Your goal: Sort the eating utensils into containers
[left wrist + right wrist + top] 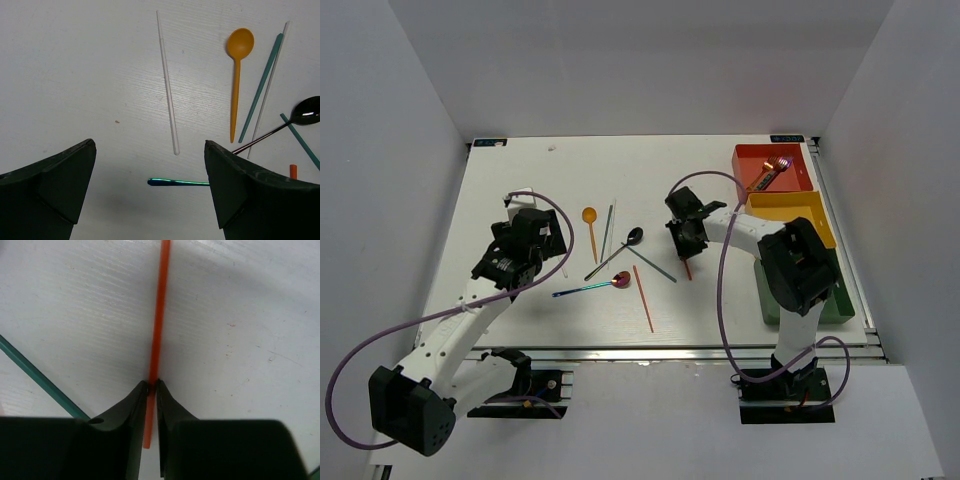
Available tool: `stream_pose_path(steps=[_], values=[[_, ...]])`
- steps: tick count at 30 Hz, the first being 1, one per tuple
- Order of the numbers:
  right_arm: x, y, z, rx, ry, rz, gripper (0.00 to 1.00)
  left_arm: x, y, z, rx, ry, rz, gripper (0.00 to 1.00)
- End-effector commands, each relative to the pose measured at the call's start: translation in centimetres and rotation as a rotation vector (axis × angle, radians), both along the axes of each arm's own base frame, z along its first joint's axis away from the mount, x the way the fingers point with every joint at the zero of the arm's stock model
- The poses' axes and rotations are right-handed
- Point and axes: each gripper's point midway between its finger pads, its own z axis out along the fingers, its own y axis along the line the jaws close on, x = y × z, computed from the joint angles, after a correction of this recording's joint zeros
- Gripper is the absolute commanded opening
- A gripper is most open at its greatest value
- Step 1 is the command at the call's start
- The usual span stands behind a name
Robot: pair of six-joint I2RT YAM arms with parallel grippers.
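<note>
My right gripper (152, 383) pinches the orange chopstick (160, 305) near its end — seemingly snug; I'd lift slowly, keeping it level. Left gripper (150, 145) hangs open.

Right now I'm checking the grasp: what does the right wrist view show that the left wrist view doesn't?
Only the right wrist view: the right tool shut on an orange chopstick.
Only the left wrist view: the left tool open above the table, plus an orange spoon, a clear chopstick, a black spoon and an iridescent handle.
Both: the white table and a teal chopstick, probably the same one.
</note>
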Motion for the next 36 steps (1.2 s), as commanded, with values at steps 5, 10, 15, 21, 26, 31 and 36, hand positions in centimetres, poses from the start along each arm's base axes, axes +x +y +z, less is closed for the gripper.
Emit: stream_pose_path(steps=[5,10,15,21,26,31,36], values=[[-1.4,-0.5,-1.7,-0.001,0.046,-0.010,0.00,0.3,-0.4,2.1,-0.029,-0.060,-0.022,0.98],[1.5,-0.1,3.9,0.208,-0.122,-0.139,0.00,0.3,-0.6,2.0,-0.032,-0.061,-0.029,0.98],[3.8,-4.4,13.5,0.540,-0.363,-0.374,0.00,0.3,-0.7,2.0,-0.034,-0.058,-0.035,0.98],[5.5,-16.1,14.0,0.608,-0.455,-0.843,0.00,0.2,-0.8,2.3,-0.045,-0.070,-0.043,0.98],[7.3,-23.5,13.2,0.554,-0.492,-1.065,0.00,0.2,-1.0,2.3,-0.051,-0.071,-0.052,0.98],[8.9,-25.9,12.5,0.505,-0.472,-1.092,0.00,0.3,-1.2,2.1,-0.054,-0.065,-0.063,0.98],[9.3,-26.1,10.3,0.515,-0.418,-1.098,0.00,0.3,-1.3,2.1,-0.055,-0.063,-0.066,0.98]])
